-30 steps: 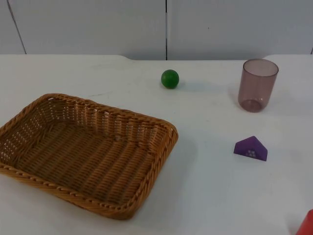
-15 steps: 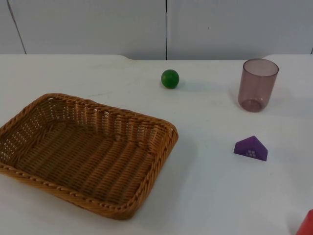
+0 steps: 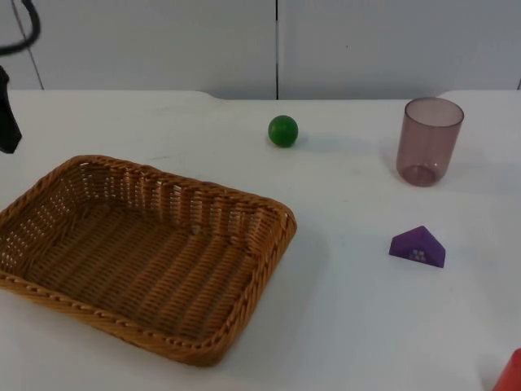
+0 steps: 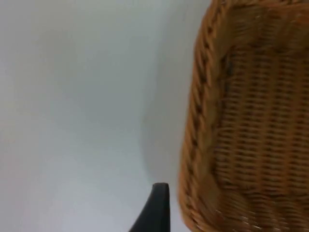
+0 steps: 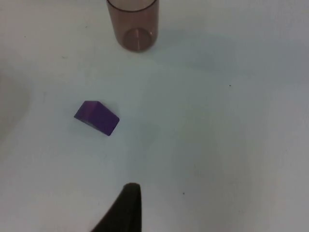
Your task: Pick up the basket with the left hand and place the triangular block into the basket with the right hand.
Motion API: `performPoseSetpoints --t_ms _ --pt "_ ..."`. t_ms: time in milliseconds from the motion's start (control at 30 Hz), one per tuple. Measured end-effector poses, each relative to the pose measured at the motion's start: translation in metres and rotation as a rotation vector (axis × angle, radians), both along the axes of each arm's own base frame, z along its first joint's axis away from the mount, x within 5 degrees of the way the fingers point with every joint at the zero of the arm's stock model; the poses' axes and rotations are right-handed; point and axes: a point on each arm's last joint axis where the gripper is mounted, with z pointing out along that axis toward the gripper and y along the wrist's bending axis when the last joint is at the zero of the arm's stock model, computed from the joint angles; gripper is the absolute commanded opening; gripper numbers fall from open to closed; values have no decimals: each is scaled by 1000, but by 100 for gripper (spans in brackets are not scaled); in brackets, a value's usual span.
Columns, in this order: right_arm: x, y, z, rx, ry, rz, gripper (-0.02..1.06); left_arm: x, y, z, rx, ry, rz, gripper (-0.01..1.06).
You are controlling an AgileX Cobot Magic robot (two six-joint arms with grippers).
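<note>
A black part of the left arm (image 3: 8, 114), possibly the left claw, has come into the top view at the far left edge, above the bench beyond the basket's (image 3: 146, 252) far-left corner.

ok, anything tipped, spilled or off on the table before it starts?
Nothing stands out. The woven wicker basket sits flat, the translucent purple cup is upright, the purple triangular block and green ball lie apart on the white table.
</note>
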Motion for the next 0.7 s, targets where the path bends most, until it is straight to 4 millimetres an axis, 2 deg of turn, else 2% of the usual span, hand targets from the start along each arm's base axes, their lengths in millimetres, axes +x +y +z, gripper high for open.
performPoseSetpoints --t_ms 33,167,200,233,333,367,567,600,700 --pt "0 0 0 0 0 0 105 0 0 0 0 0 0 82" --pt "0 0 0 -1 4 0 105 37 14 -28 18 76 -76 82" --pt "0 0 0 -1 4 0 105 37 14 -28 18 76 -76 82" --pt "0 0 0 -1 6 0 105 48 22 -40 -9 90 -97 82" --pt "-1 0 -1 -1 8 -1 105 63 29 -63 -75 109 -143 82" --pt "-1 0 -1 -1 8 -1 105 63 29 -63 -75 109 -143 82" --pt "-1 0 -1 -1 8 -1 105 69 26 -115 -120 204 -203 82" --pt "-1 0 -1 -1 8 -1 105 69 26 -115 -120 204 -203 82" --pt "-1 0 -1 -1 8 -1 105 70 25 -131 -131 235 -208 82"
